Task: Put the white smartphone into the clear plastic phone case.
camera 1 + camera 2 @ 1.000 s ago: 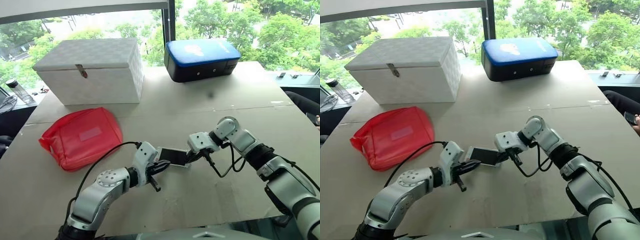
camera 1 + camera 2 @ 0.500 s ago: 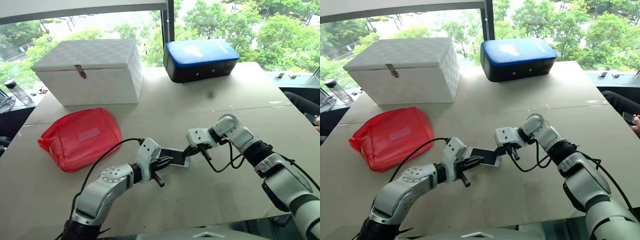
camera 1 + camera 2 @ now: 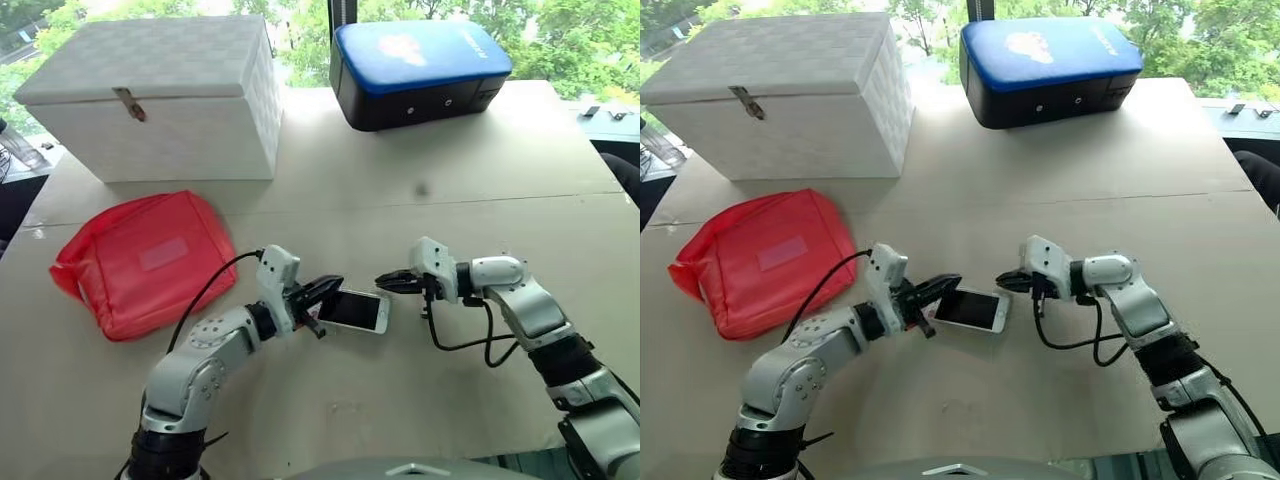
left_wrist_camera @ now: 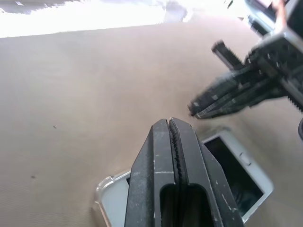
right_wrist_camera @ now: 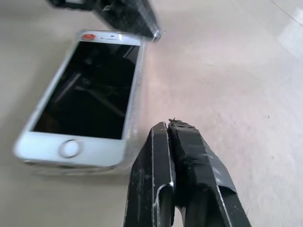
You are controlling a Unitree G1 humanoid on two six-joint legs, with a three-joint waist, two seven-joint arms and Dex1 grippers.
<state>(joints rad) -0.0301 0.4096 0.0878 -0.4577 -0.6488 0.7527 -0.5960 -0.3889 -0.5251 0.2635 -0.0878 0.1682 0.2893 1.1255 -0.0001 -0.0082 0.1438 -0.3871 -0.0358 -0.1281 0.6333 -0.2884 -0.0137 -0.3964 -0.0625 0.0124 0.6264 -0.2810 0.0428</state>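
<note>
- Right now the phone lies screen up on the table, between my two grippers.
- Its black screen and white bezels are plain in the right wrist view, with the home button at the end nearer my right gripper.
- The case is around the phone; its clear rim sticks out past the phone's edge in the left wrist view.
- My left gripper has its fingers pressed together with nothing between them, and its tips hang over the phone's left end; whether they touch it I cannot tell.
- My right gripper is also pressed shut and empty, pointing toward the phone from the right, its tips just off the phone's right end and apart from it.
- The two sets of fingertips point at each other, near but not touching.
- Further left on the table lies a red pouch; behind it stand a white box and a blue-topped case, all well apart from the phone.
</note>
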